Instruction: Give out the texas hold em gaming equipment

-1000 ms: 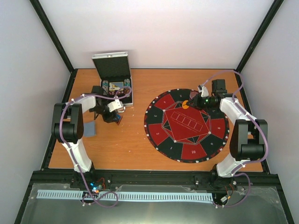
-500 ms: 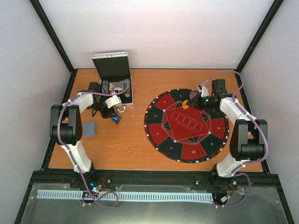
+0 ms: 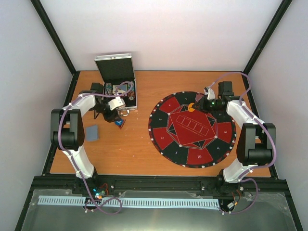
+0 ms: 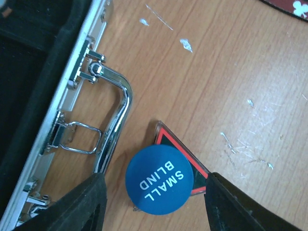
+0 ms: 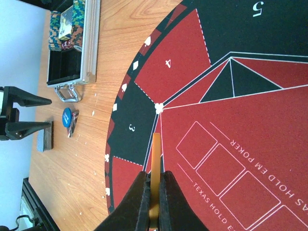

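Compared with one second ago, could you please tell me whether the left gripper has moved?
Yes, the left gripper shifted toward the open silver metal case.

The top camera looks steeply down from above and behind the arm bases (image 3: 88,169), far enough to hold the whole table (image 3: 139,144), open case (image 3: 114,68) left and round mat (image 3: 192,154) right. The left wrist camera faces down, close over the blue disc (image 4: 160,179) beside the case handle (image 4: 121,113). The right wrist camera looks across the mat from farther off, sharing that case and disc.
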